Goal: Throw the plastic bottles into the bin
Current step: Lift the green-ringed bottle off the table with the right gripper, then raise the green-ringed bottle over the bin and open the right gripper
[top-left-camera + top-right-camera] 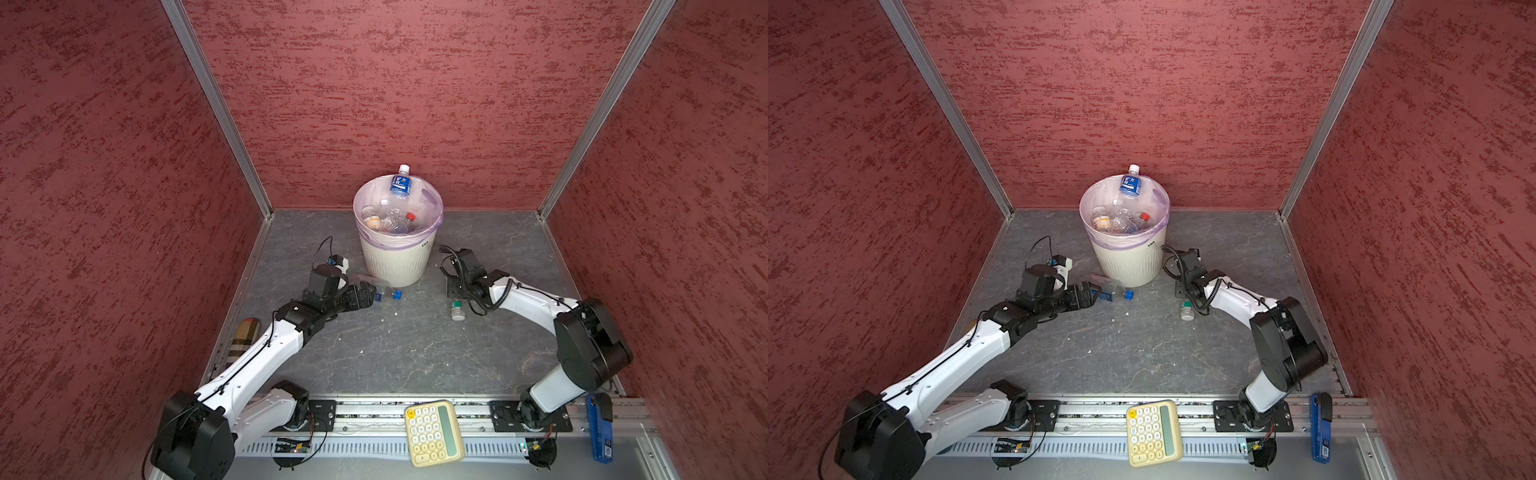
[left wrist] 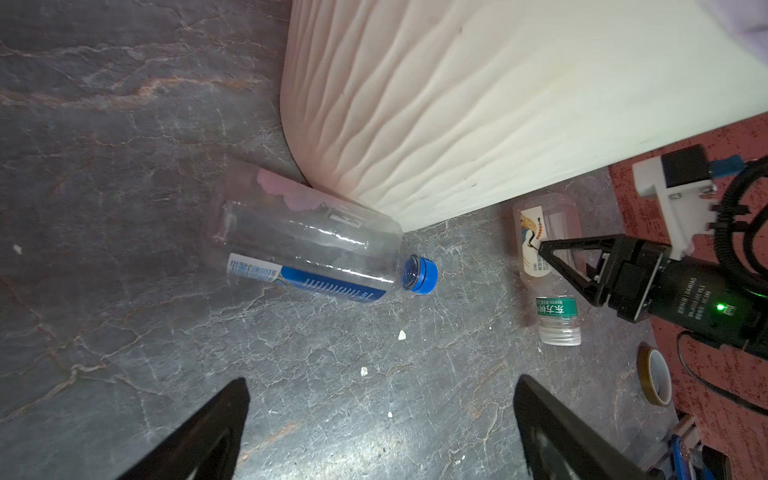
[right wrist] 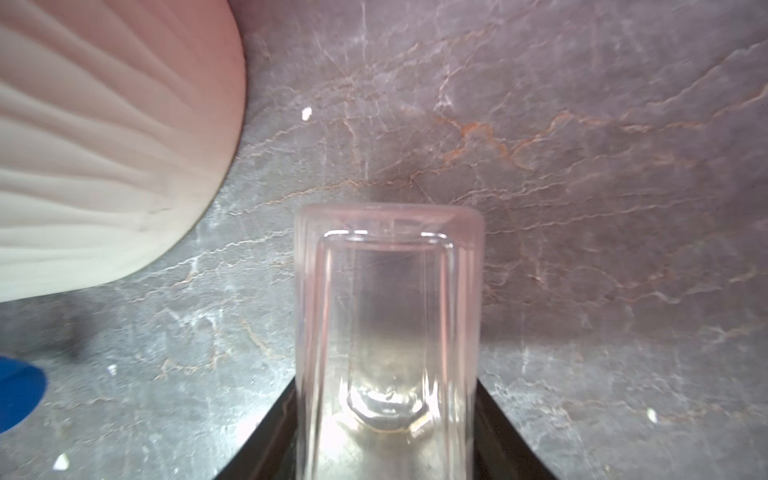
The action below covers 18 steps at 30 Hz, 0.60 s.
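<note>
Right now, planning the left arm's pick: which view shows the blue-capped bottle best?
Left wrist: the blue-capped bottle lies whole beside the bin. Both top views show it small, partly hidden; right wrist shows only a blue blur.

left gripper (image 2: 381,380) – jaws wide (low, arm stretched) | right gripper (image 3: 386,432) – jaws pinching bottle (image 3: 388,311)

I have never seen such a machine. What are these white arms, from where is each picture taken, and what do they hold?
Two robot arms stand at a grey table, seen twice from above; the other two pictures come from cameras on their wrists. Their job: fill the bin, which already holds several bottles. The left end effector is open before a blue-capped bottle lying by the bin. The right end effector grips a green-banded bottle lying on the table.
</note>
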Tool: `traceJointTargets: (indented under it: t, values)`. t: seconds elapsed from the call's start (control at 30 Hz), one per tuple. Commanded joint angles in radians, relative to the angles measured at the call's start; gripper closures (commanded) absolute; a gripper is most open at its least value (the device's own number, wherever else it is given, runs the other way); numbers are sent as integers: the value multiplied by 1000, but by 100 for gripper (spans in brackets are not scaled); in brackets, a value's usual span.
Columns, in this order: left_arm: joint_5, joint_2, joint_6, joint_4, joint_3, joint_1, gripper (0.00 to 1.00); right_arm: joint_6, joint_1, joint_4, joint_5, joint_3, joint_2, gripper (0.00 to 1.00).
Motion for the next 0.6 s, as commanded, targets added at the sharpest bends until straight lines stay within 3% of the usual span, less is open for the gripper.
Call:
traceJointTargets:
  t: [0.0,0.57]
  values:
    - [-22,11,-10,21,-4,-20,0,-6,-3,30,3,-27,-66,62]
    - [-66,14,-30,3,-13,-100,1,0,41,83,16,-209,-522,64]
